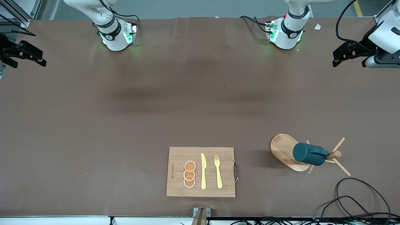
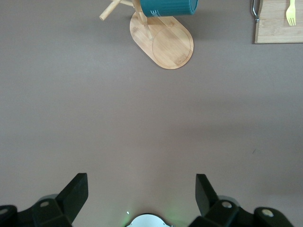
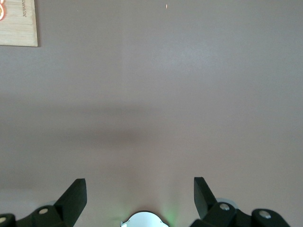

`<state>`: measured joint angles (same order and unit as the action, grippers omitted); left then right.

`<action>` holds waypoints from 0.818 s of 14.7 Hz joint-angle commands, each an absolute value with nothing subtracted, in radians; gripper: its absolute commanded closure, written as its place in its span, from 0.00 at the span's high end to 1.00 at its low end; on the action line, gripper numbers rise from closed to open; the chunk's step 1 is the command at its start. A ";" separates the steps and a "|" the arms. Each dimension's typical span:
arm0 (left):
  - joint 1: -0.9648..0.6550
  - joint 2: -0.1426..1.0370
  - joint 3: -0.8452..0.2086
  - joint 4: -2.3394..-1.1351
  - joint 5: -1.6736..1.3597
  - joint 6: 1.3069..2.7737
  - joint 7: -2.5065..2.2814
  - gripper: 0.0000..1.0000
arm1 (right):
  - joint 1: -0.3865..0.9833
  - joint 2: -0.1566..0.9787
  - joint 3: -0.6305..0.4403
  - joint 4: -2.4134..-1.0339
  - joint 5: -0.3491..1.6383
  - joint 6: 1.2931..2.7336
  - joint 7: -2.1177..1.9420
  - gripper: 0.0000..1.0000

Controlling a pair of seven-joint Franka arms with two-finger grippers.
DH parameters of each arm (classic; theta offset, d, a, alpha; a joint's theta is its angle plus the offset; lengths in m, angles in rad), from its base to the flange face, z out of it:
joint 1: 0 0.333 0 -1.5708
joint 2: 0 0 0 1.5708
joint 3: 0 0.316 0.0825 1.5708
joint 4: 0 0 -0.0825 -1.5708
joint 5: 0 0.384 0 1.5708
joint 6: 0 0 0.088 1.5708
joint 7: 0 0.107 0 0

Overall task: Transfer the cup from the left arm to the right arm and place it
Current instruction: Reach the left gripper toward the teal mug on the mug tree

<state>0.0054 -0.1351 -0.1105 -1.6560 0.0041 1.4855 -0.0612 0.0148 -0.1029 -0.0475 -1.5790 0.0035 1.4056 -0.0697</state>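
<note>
Teal cup (image 1: 308, 153) hangs on wooden rack (image 1: 289, 152), lower frame, ready for pickup; left gripper (image 2: 141, 191) and right gripper (image 3: 140, 189) wait, fingers apart, empty.

- The right gripper (image 3: 139, 196) hangs over bare brown table (image 3: 161, 104), its two dark fingers (image 3: 73, 196) spread wide with nothing between them.
- Well ahead of the gripper and off to one side, the corner of a wooden board (image 3: 18, 23) lies on the table.
- An orange slice (image 3: 2, 10) peeks in on the board's edge.
</note>
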 commanded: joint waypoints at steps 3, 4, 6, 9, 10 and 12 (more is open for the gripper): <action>0.009 -0.106 -0.114 -1.597 0.025 1.473 -0.049 1.00 | 0.018 -0.106 -0.049 -1.580 -0.011 1.404 -0.080 1.00; 0.008 -0.065 -0.110 -1.553 0.025 1.473 -0.051 1.00 | 0.020 -0.106 -0.049 -1.580 -0.011 1.404 -0.080 1.00; 0.012 -0.008 -0.110 -1.490 0.021 1.471 -0.054 1.00 | 0.018 -0.106 -0.049 -1.580 -0.011 1.404 -0.081 1.00; 0.008 0.055 -0.110 -1.485 0.014 1.488 -0.074 1.00 | 0.020 -0.106 -0.049 -1.580 -0.011 1.404 -0.081 1.00; 0.008 0.078 -0.110 -1.464 0.012 1.505 -0.113 1.00 | 0.018 -0.106 -0.049 -1.580 -0.011 1.404 -0.081 1.00; 0.012 0.145 -0.110 -1.401 0.005 1.516 -0.228 1.00 | 0.020 -0.106 -0.049 -1.580 -0.011 1.402 -0.081 1.00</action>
<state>0.0077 0.0727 -0.1075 -1.4964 0.0083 1.5236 -0.1466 0.0148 -0.1029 -0.0475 -1.5791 0.0035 1.4055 -0.0699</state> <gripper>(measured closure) 0.000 0.000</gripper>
